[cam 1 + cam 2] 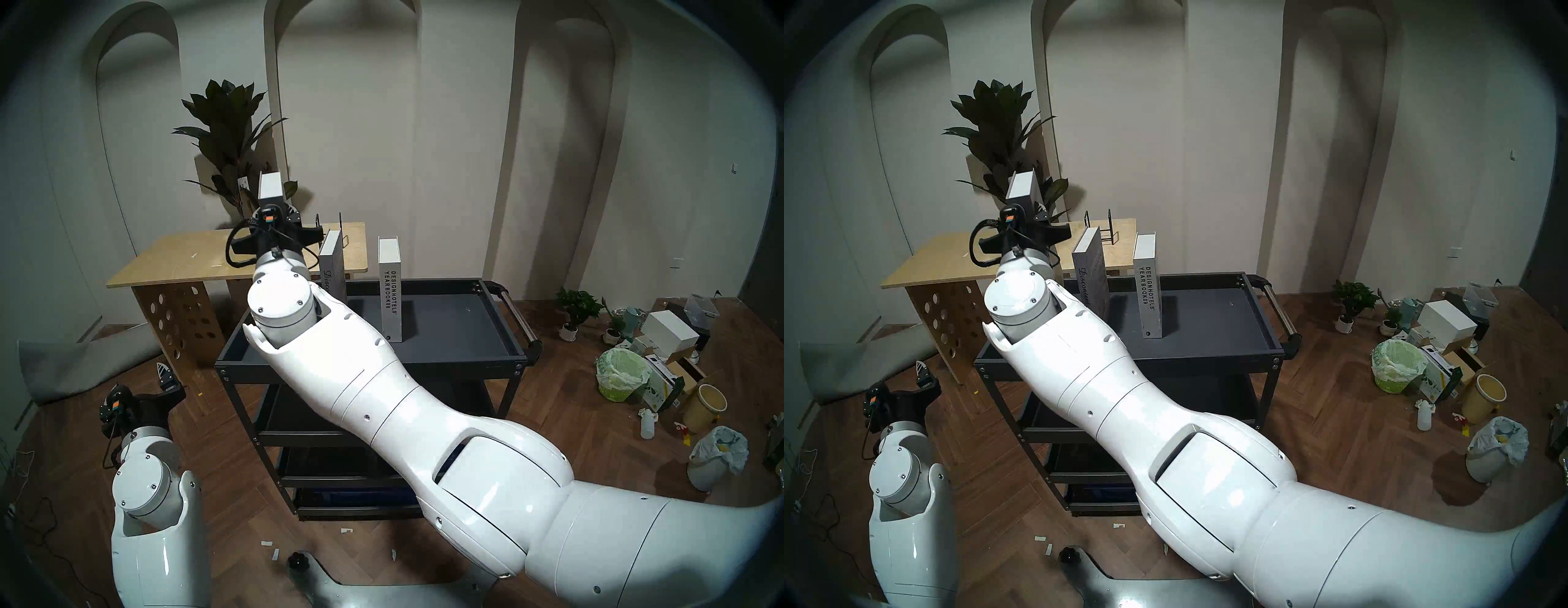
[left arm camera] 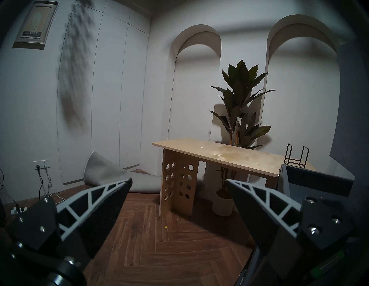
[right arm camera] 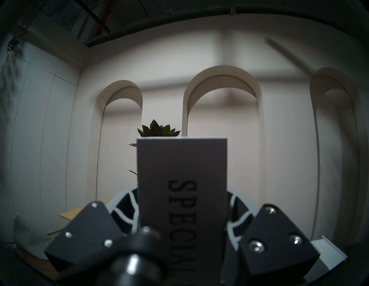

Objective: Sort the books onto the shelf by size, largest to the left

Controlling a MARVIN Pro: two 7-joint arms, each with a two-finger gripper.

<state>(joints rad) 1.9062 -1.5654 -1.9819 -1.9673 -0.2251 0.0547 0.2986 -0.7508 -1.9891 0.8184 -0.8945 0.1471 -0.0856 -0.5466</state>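
The left claw [image 2: 177, 183] is up beside the cart with its two fingers spread wide apart. It holds nothing and touches nothing. In front of it is brown wood floor, then a light wooden table [image 2: 219, 157] with round holes in its leg.

The right claw [image 3: 182, 211] is squeezed tight on the sides of the tall grey book [image 3: 181, 169]. The book stands straight up in the claw, up in the air over the far left end of the cart. Its side reads "SPECIAL", with the rest hidden behind the claw.

The big white right arm [image 1: 382, 382] lies across the front of the cart and hides much of the left part of the dark grey top tray [image 1: 466, 335].

Two more books stand upright on that tray, a little apart. The left one [image 1: 1090, 271] says "Discontent" in curly letters. The right one, a white book [image 1: 1149, 293], says "DESIGNHOTELS YEARBOOK09".

A thin black wire rack [image 1: 1100, 229] sits on the table behind them. Farther back is a tall leafy plant [image 1: 1000, 123] by the white wall.
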